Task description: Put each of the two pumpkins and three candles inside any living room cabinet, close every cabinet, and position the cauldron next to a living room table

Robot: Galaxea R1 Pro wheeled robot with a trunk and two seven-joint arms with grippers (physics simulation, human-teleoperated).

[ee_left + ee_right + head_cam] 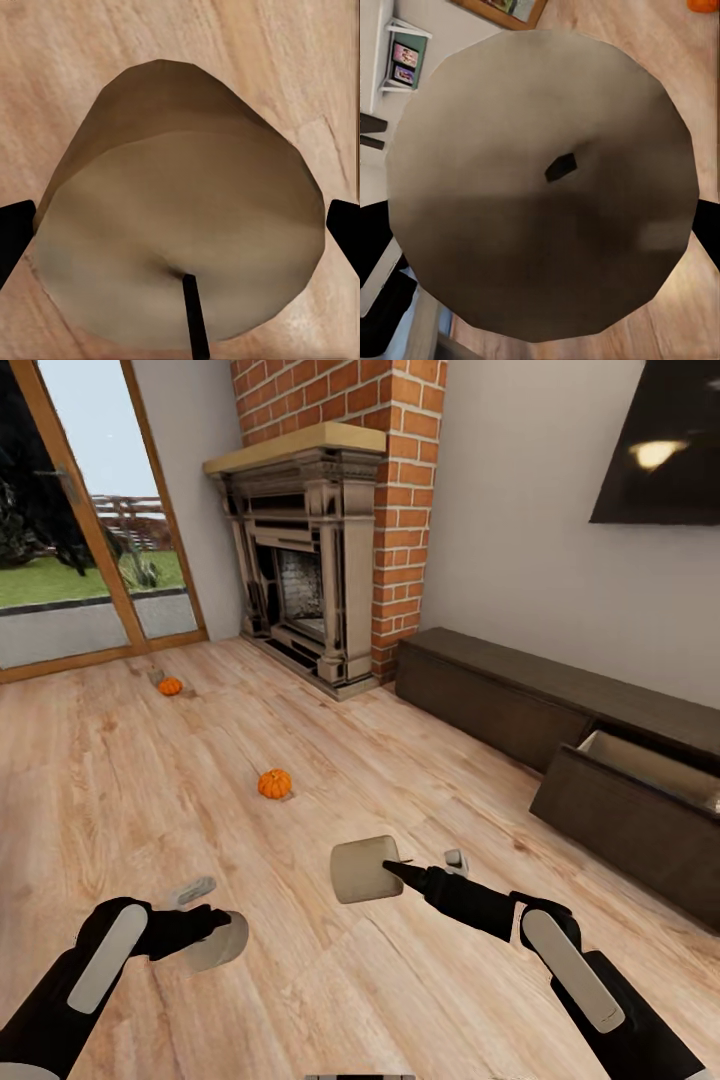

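Observation:
My left gripper [205, 932] is shut on a stubby beige candle [218, 944], low over the floor at the near left; the candle [180, 232] sits between both dark fingers [13, 234]. My right gripper [392, 870] is shut on a second candle [362, 869], whose round end [540, 187] faces the camera. Two orange pumpkins lie on the floor, one [274, 783] mid-room and one [170, 686] farther off, with a small grey stub [155, 676] beside it. The dark cabinet [500, 690] runs along the right wall, with one front [625, 815] open on a pale inside. The cauldron is out of view.
An ornate fireplace [305, 575] stands against a brick chimney [400, 510] at the back. A glass door [70, 520] fills the back left. A dark screen [665, 445] hangs above the cabinet. Wooden floor [120, 800] stretches between me and the pumpkins.

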